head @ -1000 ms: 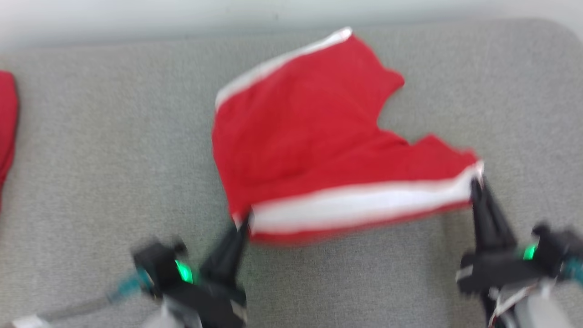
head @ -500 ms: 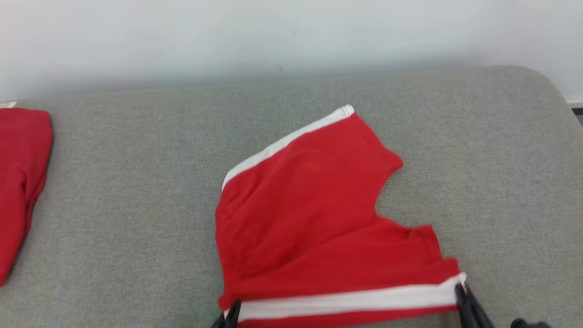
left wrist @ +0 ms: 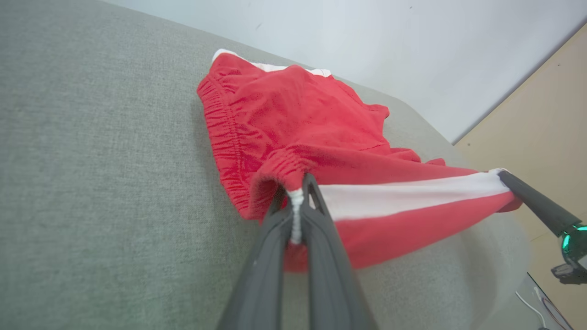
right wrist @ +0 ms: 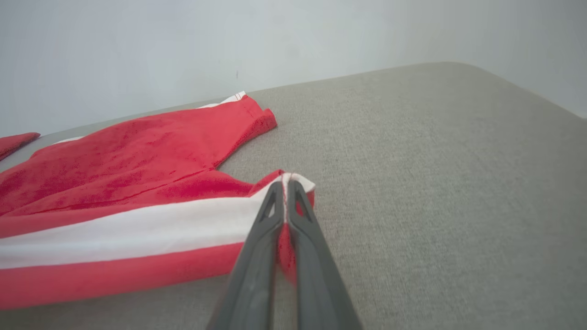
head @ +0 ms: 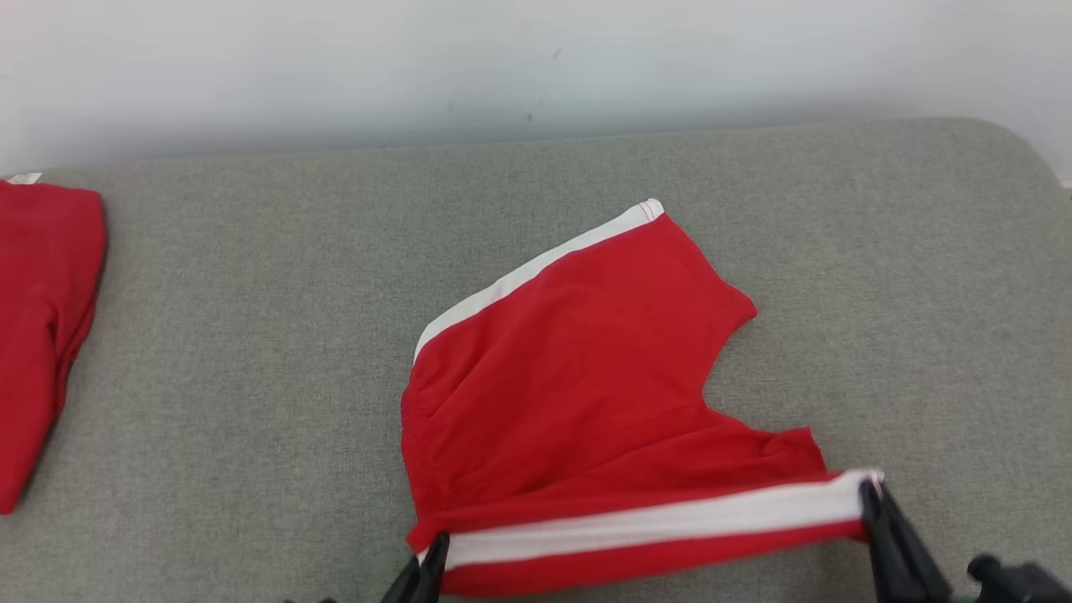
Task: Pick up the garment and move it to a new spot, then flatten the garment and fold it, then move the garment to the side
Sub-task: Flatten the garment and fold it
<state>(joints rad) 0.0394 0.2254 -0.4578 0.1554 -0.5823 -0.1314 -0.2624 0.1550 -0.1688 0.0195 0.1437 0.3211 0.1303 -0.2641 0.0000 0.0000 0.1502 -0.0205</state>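
Red shorts with white side stripes lie on the grey cushioned surface, their near edge lifted and stretched taut between both grippers. My left gripper is shut on the waistband corner at the lower middle; in the left wrist view the left gripper pinches the gathered waistband of the shorts. My right gripper is shut on the leg hem corner at the white stripe, and in the right wrist view the right gripper clamps that corner of the shorts.
Another red garment lies at the left edge of the surface. A pale wall runs behind the surface. The surface's rounded right end drops off beside tan flooring.
The head camera tilted up, so the grippers dropped to the bottom edge. The held near edge has stayed stretched between both grippers, and the shorts lie slightly farther right.
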